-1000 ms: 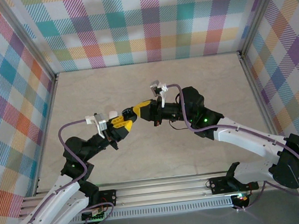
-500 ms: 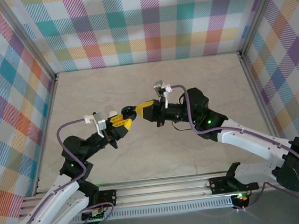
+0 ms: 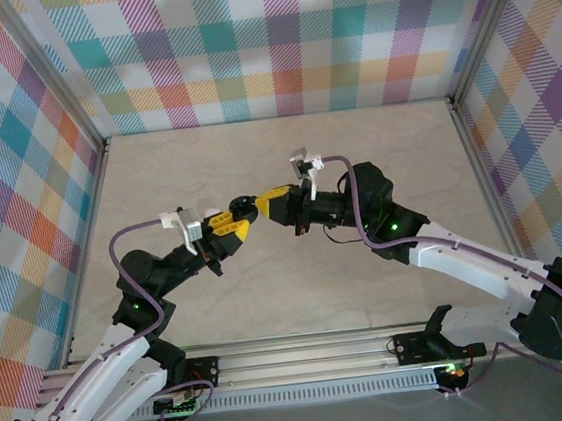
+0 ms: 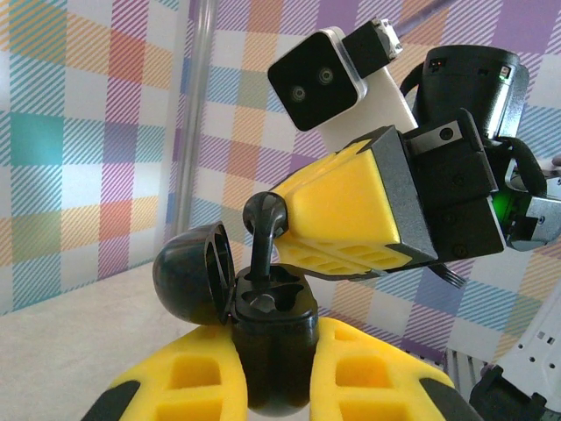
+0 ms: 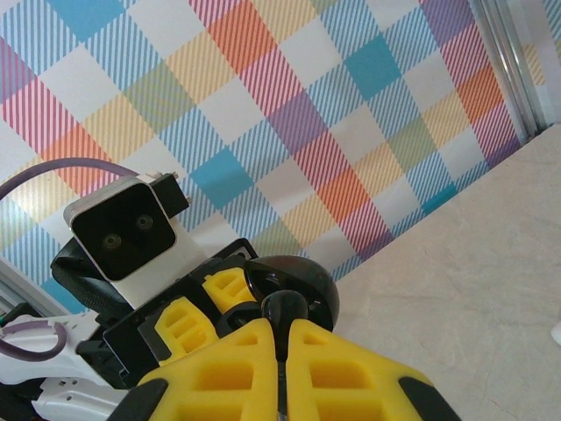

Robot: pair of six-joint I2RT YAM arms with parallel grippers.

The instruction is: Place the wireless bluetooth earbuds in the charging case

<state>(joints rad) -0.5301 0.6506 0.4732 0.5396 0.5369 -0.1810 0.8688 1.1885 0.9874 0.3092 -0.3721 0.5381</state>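
My left gripper (image 4: pixel 273 386) is shut on a black charging case (image 4: pixel 272 351), held upright above the table with its domed lid (image 4: pixel 188 274) swung open to the left. My right gripper (image 5: pixel 282 351) is shut on a black earbud (image 5: pixel 285 309). From above, that black earbud (image 4: pixel 263 230) has its stem lowered into a socket of the case. In the top view both grippers meet mid-table, left gripper (image 3: pixel 224 226) and right gripper (image 3: pixel 272 204), with the case (image 3: pixel 245 210) between them.
The marbled table (image 3: pixel 286 160) is walled by plaid panels on three sides, with metal posts at the corners. A small white object (image 5: pixel 557 333) lies on the table at the right edge of the right wrist view.
The right gripper has barely moved, keeping the earbud against the open case. The left arm has shifted slightly up and right.
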